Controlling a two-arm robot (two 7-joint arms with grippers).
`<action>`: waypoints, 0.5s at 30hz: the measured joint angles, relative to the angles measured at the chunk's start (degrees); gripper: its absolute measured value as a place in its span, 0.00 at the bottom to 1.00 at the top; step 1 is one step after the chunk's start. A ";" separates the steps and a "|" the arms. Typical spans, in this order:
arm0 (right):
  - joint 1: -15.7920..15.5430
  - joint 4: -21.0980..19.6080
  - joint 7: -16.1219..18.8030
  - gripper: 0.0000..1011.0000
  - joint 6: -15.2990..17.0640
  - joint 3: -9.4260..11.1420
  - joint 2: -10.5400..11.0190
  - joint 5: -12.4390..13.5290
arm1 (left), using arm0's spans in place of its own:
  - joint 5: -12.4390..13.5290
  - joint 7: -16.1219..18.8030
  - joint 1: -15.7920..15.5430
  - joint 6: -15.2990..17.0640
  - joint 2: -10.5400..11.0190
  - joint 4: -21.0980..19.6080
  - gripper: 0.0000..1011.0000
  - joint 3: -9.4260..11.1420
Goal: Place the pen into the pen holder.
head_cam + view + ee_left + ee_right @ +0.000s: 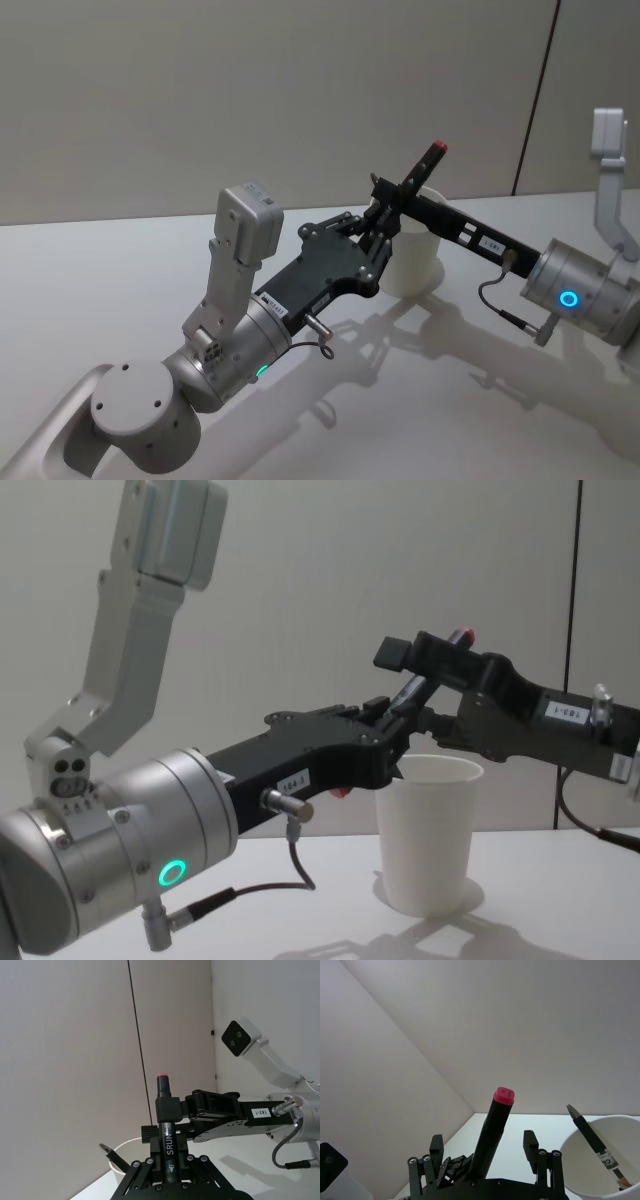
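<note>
Left pincer (pixel 378 228) clamps the tilted pen (pixel 420 172) over the pen holder (pixel 412 265), right pincer (pixel 390 198) straddling it, jaws apart.

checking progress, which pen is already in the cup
The thin black pen leaning inside the cup. The red-tipped pen is outside it, held in the left gripper, the right gripper's open jaws around it.
</note>
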 joint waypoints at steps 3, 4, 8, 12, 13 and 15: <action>0.01 0.01 -0.03 0.99 -0.17 -0.17 0.02 0.04 | 0.00 0.00 0.00 0.00 0.00 0.00 0.18 0.00; 0.00 0.00 -0.11 0.99 -0.28 -0.23 0.07 0.10 | 0.00 0.00 0.00 0.00 0.00 0.00 0.18 0.00; -0.17 -0.14 -0.48 0.99 -0.46 -0.34 0.19 0.34 | 0.00 0.00 0.00 0.00 0.00 0.00 0.18 0.00; -0.59 -0.57 -1.16 0.99 -0.79 -0.44 0.45 0.87 | 0.00 0.00 0.00 0.00 0.00 0.00 0.18 0.00; -0.75 -0.75 -1.44 0.99 -0.92 -0.48 0.53 1.11 | 0.00 0.00 0.00 0.00 0.00 0.00 0.18 0.00; -0.87 -0.87 -1.68 0.99 -1.05 -0.53 0.58 1.32 | 0.00 0.01 0.00 0.00 0.00 0.00 0.18 0.00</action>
